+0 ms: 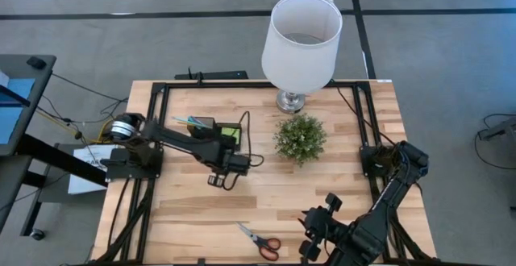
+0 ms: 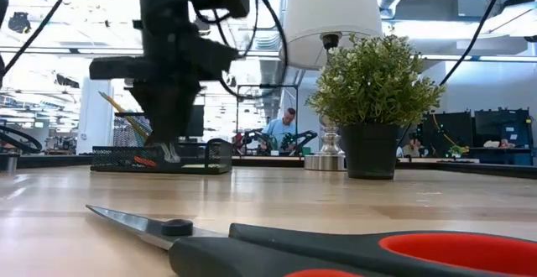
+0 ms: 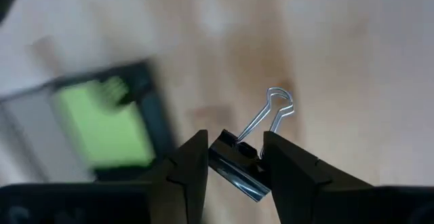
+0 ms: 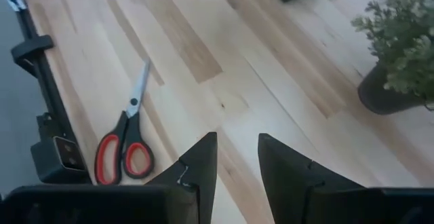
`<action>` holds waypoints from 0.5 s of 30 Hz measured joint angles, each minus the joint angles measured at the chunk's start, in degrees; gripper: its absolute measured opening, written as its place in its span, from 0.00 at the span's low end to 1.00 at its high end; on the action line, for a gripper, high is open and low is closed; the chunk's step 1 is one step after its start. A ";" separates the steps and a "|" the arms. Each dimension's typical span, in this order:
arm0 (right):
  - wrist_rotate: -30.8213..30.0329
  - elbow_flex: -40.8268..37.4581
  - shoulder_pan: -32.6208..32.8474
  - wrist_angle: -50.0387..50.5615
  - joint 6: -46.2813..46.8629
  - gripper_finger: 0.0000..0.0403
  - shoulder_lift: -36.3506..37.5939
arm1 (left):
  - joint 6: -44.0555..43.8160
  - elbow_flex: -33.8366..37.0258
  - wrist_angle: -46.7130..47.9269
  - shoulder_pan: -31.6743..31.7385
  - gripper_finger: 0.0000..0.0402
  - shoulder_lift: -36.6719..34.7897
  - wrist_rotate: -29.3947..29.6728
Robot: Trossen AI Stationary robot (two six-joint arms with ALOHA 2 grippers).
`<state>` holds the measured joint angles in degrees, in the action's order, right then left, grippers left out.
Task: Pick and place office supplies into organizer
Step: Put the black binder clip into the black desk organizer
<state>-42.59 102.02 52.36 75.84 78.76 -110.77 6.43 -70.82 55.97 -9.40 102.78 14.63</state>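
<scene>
I'm holding a black binder clip [image 3: 239, 168] pinched between the left gripper [image 3: 234, 166] fingers, wire handles sticking out past the tips. The gripper is hanging just beside the organizer [image 1: 216, 129], on its near side, toward the scissors [image 1: 260, 240].

Main risk: the grip is sitting on the clip's body only, so it could twist or pop out if I'm jerking toward the tray. The wrist view is blurred, so I can't say how deep the fingers are seated. The lime sticky pad [image 3: 105, 122] is already lying in the low tray, so the clip could bounce off it or catch the rim.

The plant [image 1: 301, 138] and lamp [image 1: 301, 40] are standing close beside the organizer, away from the left arm's base; I'm keeping clear of them.

The right gripper [image 4: 237, 163] is waiting open near the scissors, well apart from the organizer. There's open wood between the scissors and the organizer.
</scene>
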 joint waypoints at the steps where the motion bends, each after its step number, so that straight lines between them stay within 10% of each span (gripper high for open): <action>1: -0.21 0.00 0.00 -0.61 -0.82 0.25 0.00 | -0.70 0.35 0.95 -0.10 0.30 -1.13 1.75; 15: -2.73 -0.02 -0.01 -2.63 -5.93 0.25 -0.01 | -18.30 10.21 17.48 1.46 0.30 -7.56 20.00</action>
<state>-45.32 102.00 52.35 73.21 72.83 -110.78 -11.86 -60.61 73.44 -7.94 95.22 34.64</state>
